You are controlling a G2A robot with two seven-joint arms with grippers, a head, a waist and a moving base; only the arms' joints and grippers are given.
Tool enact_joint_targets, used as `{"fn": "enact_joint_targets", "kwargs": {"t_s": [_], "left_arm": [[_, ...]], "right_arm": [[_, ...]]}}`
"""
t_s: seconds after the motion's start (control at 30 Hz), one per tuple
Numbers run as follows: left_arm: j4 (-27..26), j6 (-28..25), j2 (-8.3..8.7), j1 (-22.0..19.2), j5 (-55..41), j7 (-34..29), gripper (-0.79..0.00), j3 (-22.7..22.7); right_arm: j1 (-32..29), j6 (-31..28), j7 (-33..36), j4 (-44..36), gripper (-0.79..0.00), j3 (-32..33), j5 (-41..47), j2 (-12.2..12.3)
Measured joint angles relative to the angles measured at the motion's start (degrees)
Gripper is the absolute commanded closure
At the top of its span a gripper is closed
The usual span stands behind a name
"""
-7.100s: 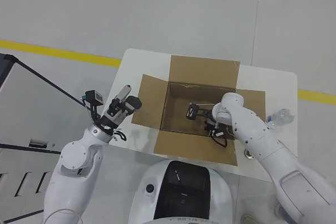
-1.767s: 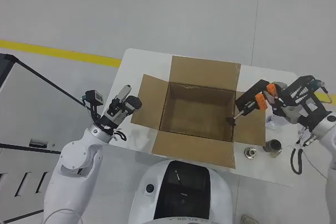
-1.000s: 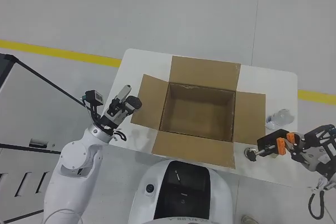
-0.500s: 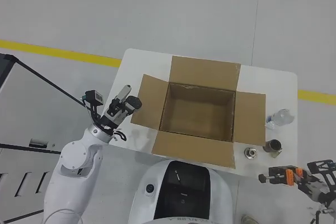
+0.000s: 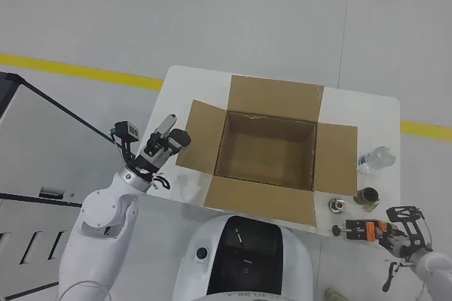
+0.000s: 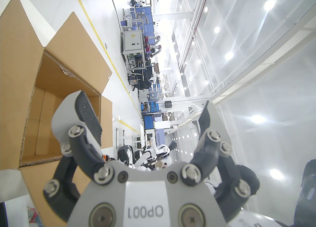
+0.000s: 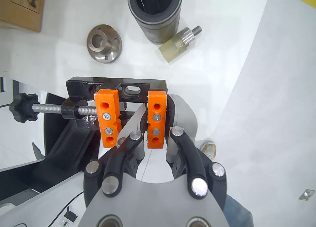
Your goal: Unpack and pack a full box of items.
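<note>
Right hand (image 7: 156, 114) gripped vise (image 7: 116, 87) at counter (image 7: 222, 40) edge.
Needed setting flat beside flange (image 7: 104, 43) before release; left hand (image 6: 145, 109) gaped empty.

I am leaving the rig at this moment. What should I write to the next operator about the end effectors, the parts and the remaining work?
Left end effector: open, holding nothing, raised on the robot's left of the box.
Right end effector: shut on one orange jaw of the vise, at the near edge of the table.
Things: the box is open and empty. The flange, black cylinder, threaded stud piece and clear bottle are on the table on the robot's right of the box.
Done: unpacking, apart from the vise.
Left: set the vise down, then pack everything back.
</note>
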Motion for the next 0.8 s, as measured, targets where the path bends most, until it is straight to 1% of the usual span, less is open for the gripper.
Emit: {"fn": "enact_joint_targets", "kwargs": {"t_s": [0.13,0.23,0.43,0.6,0.67,0.7,0.8], "left_arm": [[0.0,0.0,0.00,0.0,0.0,0.0,-0.785,0.0],[0.0,0.0,0.00,0.0,0.0,0.0,-0.785,0.0],[0.0,0.0,0.00,0.0,0.0,0.0,-0.785,0.0],[0.0,0.0,0.00,0.0,0.0,0.0,-0.785,0.0],[0.0,0.0,0.00,0.0,0.0,0.0,-0.785,0.0],[0.0,0.0,0.00,0.0,0.0,0.0,-0.785,0.0],[0.0,0.0,0.00,0.0,0.0,0.0,-0.785,0.0]], "right_arm": [[2.9,2.2,-1.0,3.6,0.000,-3.7,-3.0,-0.1],[3.7,3.1,-2.0,5.2,0.000,-5.1,-3.8,-0.1],[5.0,5.0,-1.9,6.7,0.000,-5.7,-3.3,-0.1],[5.4,5.1,-1.7,6.7,0.000,-5.3,-2.4,0.0],[5.5,5.1,-1.1,6.5,-0.311,-5.0,-1.9,0.1],[5.6,5.0,-0.8,6.5,-0.342,-4.9,-1.6,0.1],[5.8,4.9,-0.6,6.4,-0.388,-4.8,-1.3,0.2]]}}
